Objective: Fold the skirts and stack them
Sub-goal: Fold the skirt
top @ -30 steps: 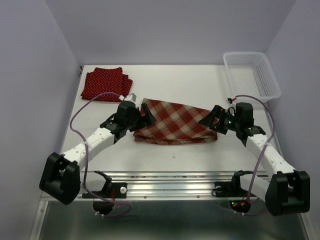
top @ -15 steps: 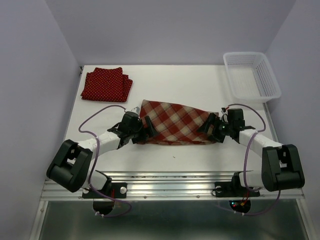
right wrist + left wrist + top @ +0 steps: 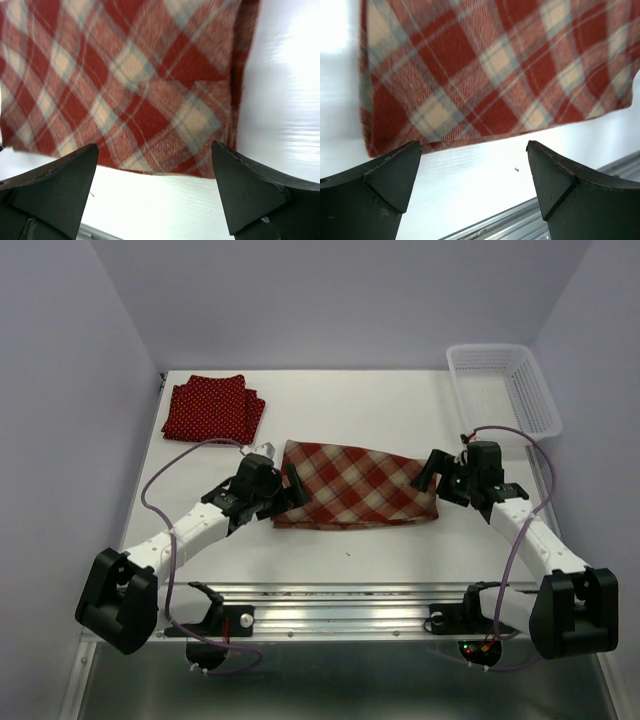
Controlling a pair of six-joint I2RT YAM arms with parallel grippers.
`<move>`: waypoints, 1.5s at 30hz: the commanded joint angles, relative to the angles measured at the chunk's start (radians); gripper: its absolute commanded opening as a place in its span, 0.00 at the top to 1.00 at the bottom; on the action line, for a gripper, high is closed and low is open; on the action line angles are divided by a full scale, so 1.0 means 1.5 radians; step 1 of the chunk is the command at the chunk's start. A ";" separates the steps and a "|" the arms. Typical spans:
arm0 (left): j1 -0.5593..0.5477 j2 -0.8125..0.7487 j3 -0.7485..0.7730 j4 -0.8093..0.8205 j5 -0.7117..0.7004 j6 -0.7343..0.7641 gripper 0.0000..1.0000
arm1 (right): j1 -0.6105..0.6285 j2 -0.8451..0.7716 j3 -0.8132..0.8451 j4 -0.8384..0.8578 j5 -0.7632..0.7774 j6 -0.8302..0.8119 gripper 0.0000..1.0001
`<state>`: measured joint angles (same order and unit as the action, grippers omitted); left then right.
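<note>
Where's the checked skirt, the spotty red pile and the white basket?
plaid skirt (image 3: 355, 485), top view, middle of the cloth.
polka-dot skirts (image 3: 210, 410), top view, centre of the folded pile.
white mesh basket (image 3: 541, 390), top view, its right wall.

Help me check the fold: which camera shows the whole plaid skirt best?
The top external view: the plaid skirt lies there whole, almost every edge visible. The left wrist view shows only the near edge with both its corners, the far part cropped by the frame; the right wrist view shows nearly the whole near edge too.

plaid skirt (image 3: 355, 485): 1 | polka-dot skirts (image 3: 208, 410): 2 | white mesh basket (image 3: 505, 390): 1 | robot arms (image 3: 190, 530): 2
</note>
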<state>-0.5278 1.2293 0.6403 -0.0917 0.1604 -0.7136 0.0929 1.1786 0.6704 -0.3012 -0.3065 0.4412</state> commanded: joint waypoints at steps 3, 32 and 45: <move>0.015 -0.029 0.102 -0.100 -0.159 0.042 0.01 | 0.000 -0.043 0.058 -0.068 0.184 -0.020 0.00; 0.105 0.298 0.176 0.044 -0.009 0.157 0.64 | 0.000 0.200 0.037 0.012 0.171 -0.017 0.24; 0.104 0.340 0.150 0.056 0.035 0.152 1.00 | 0.000 0.241 0.051 0.045 0.175 -0.029 0.82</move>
<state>-0.3691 1.7103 0.8909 0.0315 0.1890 -0.5018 0.0917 1.5166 0.7444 -0.2214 -0.0811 0.4221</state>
